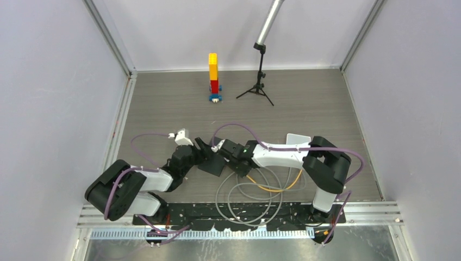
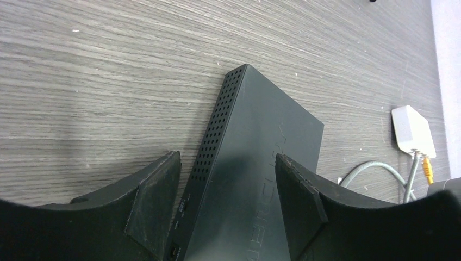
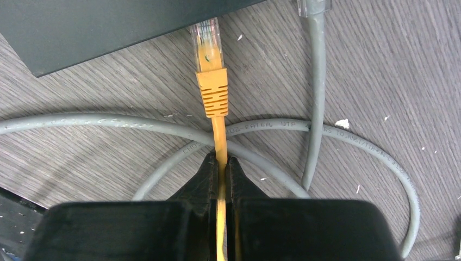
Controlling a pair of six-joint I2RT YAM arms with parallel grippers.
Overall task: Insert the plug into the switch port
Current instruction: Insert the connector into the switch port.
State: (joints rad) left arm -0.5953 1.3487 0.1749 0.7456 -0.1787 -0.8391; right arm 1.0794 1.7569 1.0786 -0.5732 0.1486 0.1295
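The right gripper point(image 3: 222, 166), pinching the cable point(image 3: 219, 136) behind the plug point(image 3: 207, 54), is holding the tip at the switch's point(image 3: 81, 27) edge, the port unseen, and is needing a straight, level push while the left gripper point(image 2: 225, 163), spread, is straddling the switch.

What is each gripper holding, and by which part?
Right gripper: the thin orange network cable, pinched just behind the orange boot of its clear plug. Left gripper: nothing clamped; its open fingers straddle the flat black plastic box.

Switch point(image 3: 108, 27) cropped, port unseen, grey plug point(image 3: 314, 5) clipped
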